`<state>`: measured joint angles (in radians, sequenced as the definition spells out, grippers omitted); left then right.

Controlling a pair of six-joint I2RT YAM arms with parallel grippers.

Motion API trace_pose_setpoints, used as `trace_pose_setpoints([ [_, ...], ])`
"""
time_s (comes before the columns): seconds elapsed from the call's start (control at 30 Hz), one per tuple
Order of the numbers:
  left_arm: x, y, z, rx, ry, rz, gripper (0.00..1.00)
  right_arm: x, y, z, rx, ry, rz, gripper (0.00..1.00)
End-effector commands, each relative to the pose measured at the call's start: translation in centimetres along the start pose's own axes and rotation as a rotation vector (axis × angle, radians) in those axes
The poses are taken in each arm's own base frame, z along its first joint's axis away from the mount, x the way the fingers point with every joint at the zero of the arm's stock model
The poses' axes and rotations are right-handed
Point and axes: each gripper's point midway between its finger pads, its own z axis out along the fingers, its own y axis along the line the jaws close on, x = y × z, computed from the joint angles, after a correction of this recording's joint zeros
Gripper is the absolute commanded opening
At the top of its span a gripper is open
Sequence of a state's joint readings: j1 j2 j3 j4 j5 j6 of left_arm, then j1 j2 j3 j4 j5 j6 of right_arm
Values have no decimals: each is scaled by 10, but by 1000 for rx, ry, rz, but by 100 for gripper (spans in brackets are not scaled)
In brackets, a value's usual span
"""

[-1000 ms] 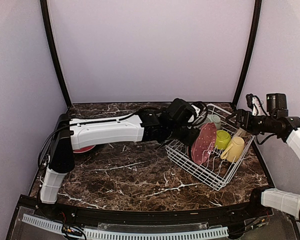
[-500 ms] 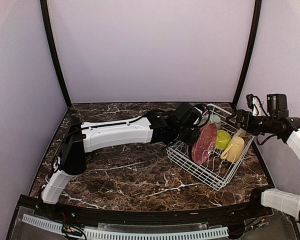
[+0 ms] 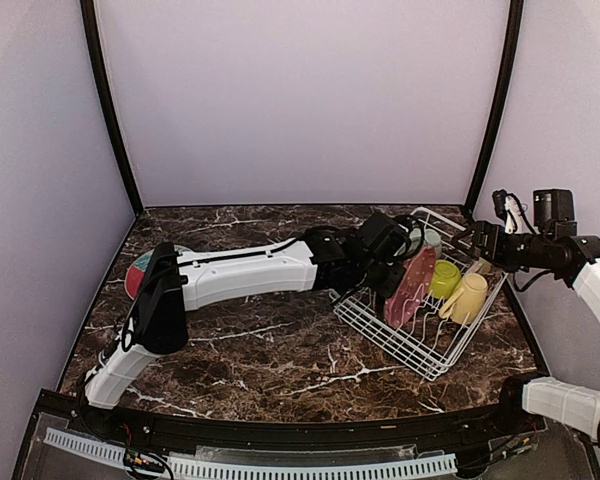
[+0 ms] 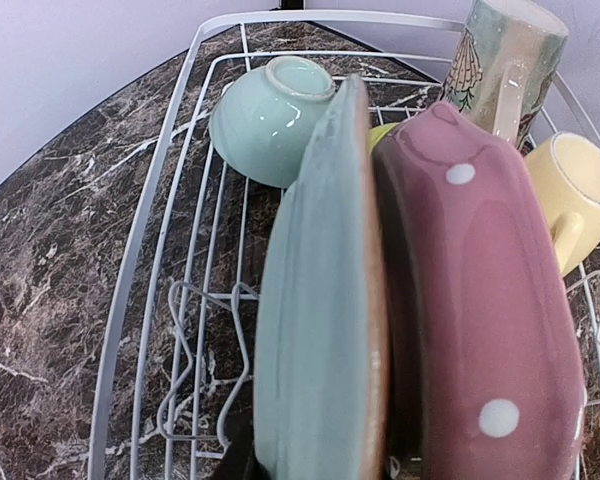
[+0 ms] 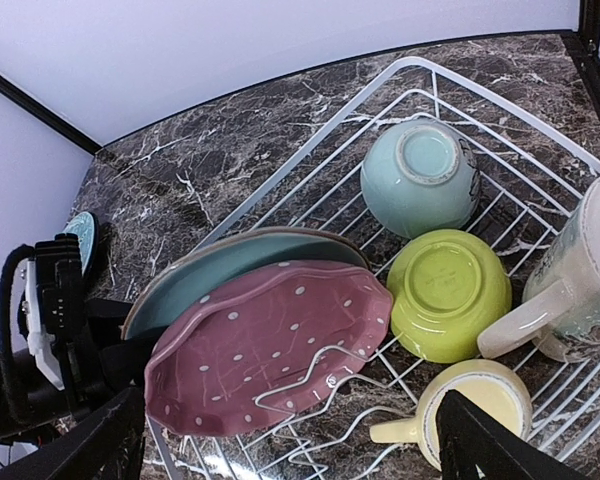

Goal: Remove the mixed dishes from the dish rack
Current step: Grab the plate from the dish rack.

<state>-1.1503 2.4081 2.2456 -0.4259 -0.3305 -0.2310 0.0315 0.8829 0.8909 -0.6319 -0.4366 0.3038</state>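
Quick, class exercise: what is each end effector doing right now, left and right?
Left end effector: at the grey-green plate's rim; grip cannot be told.
Right end effector: open, holding nothing.

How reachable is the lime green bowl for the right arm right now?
Probably yes. The right gripper hangs open above the dish rack, and the lime-green bowl sits uncovered below it. The pale mint bowl, yellow mug and cream mug crowd its sides, so finger room looks tight.
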Motion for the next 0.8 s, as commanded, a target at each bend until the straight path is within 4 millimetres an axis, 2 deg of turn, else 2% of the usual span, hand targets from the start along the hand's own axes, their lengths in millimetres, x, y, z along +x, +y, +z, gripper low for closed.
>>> trace_pose_setpoints([
  [0.0, -7, -8, -13, 37, 19, 60, 15, 1, 0, 1, 1, -9, -16, 99],
  [0.3, -32, -8, -32, 44, -26, 72, 1, 1, -1, 0, 4, -10, -16, 99],
  [0.77, -75, -22, -80, 43, -147, 99, 1, 0, 1, 0, -1, -15, -18, 99],
])
